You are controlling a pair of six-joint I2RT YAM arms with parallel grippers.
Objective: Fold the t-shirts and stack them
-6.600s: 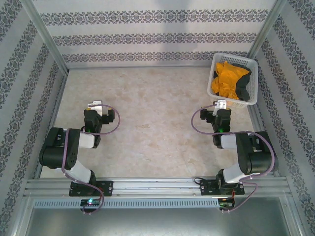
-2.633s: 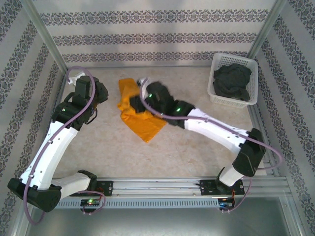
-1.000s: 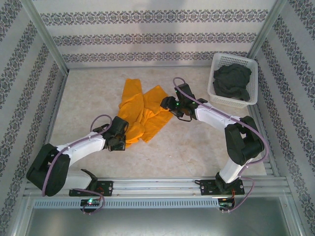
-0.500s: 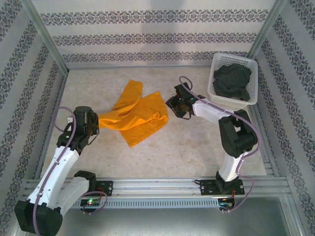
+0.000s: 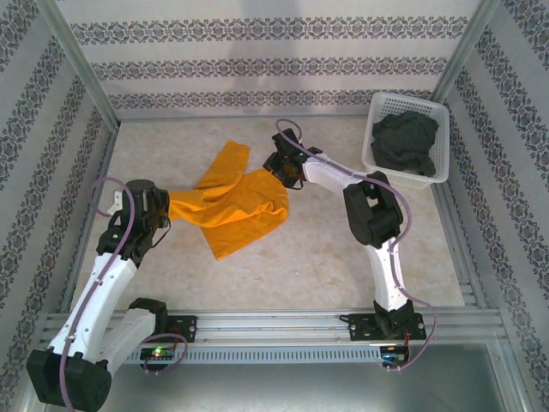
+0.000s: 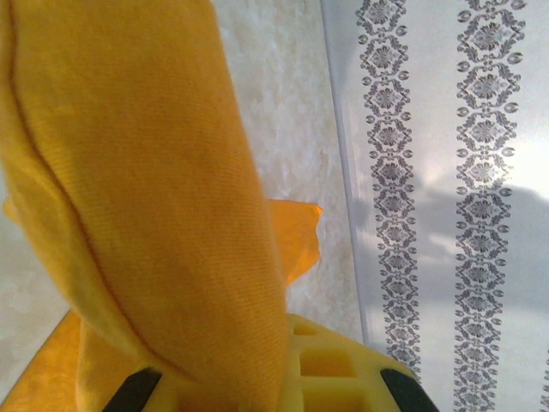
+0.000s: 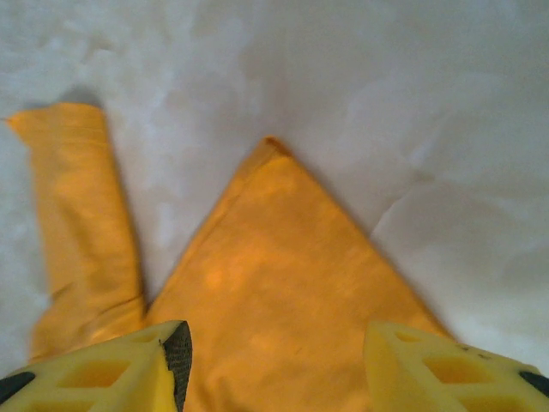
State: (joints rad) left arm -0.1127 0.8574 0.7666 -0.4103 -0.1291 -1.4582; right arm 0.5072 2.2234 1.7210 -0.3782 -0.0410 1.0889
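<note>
The orange-yellow t-shirt [image 5: 233,206] lies crumpled on the table left of centre, one sleeve [image 5: 225,167] pointing toward the back. My left gripper [image 5: 165,209] is shut on the shirt's left edge; in the left wrist view the cloth [image 6: 146,197] drapes over the yellow finger [image 6: 343,369]. My right gripper [image 5: 280,168] hovers open over the shirt's back-right corner [image 7: 274,275], with its fingers [image 7: 111,373] either side of the cloth. The charcoal grey t-shirt [image 5: 403,142] lies bunched in the basket.
The white lattice basket [image 5: 439,112] stands in the back right corner. Patterned walls [image 5: 274,60] close in the table at the back and both sides; the left wall [image 6: 446,172] is close to my left gripper. Bare marble table [image 5: 300,257] stretches in front.
My right gripper has moved left from beside the shirt to over its back-right corner. My left gripper has closed on the left edge and lifted it.
</note>
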